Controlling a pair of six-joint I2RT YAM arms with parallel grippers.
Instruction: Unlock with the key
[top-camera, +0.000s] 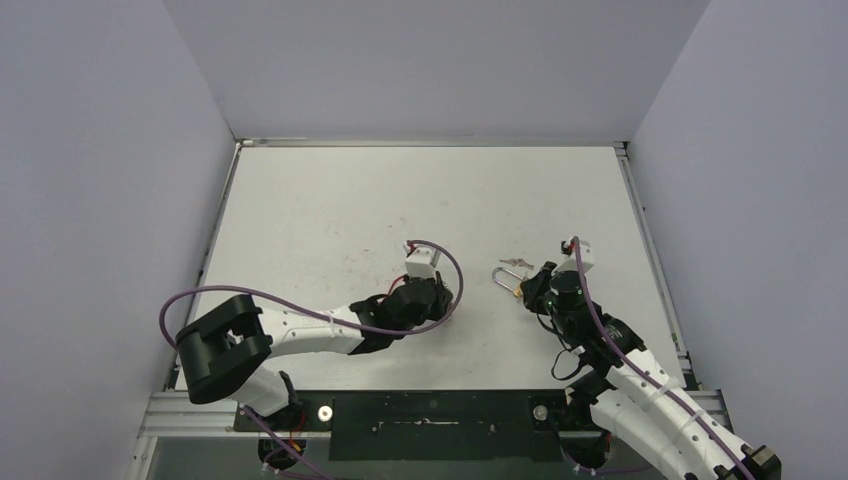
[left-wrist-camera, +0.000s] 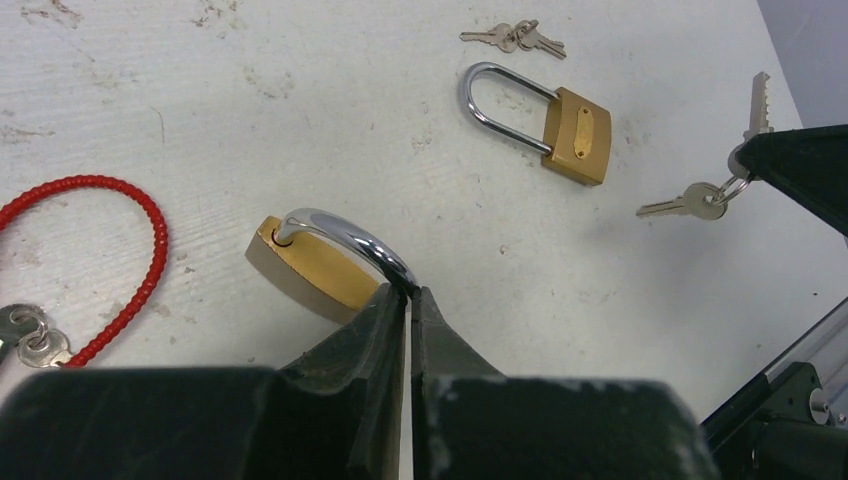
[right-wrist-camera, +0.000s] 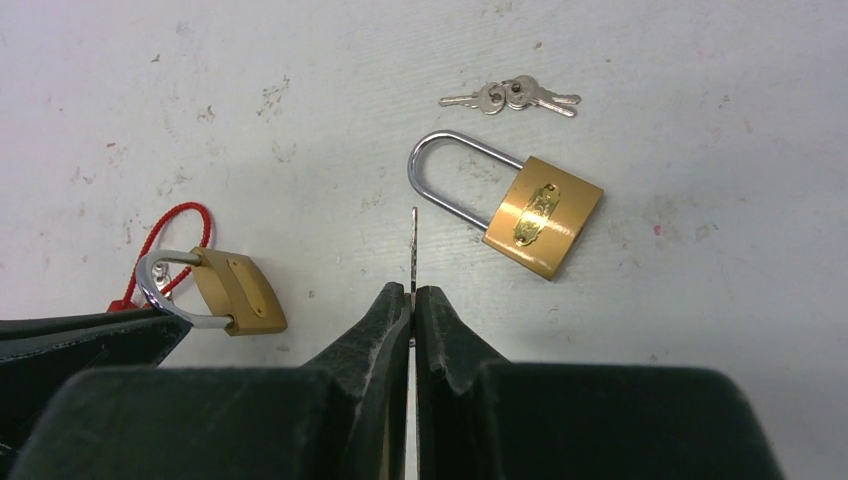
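My left gripper (left-wrist-camera: 410, 292) is shut on the chrome shackle of a small brass padlock (left-wrist-camera: 305, 265), which is tilted just above the table. It also shows in the right wrist view (right-wrist-camera: 235, 290). My right gripper (right-wrist-camera: 412, 290) is shut on a silver key (right-wrist-camera: 413, 245) whose blade points forward, edge-on. In the left wrist view that key (left-wrist-camera: 758, 105) sticks up from the right gripper's fingers (left-wrist-camera: 800, 165), and a second key (left-wrist-camera: 690, 200) hangs from its ring. The two grippers are apart, left (top-camera: 435, 295) and right (top-camera: 535, 285).
A larger brass padlock (right-wrist-camera: 543, 215) with a long shackle lies flat ahead of the right gripper, three keys (right-wrist-camera: 510, 97) beyond it. A red cord (left-wrist-camera: 120, 260) with keys (left-wrist-camera: 30, 335) lies left of the small padlock. White walls surround the table.
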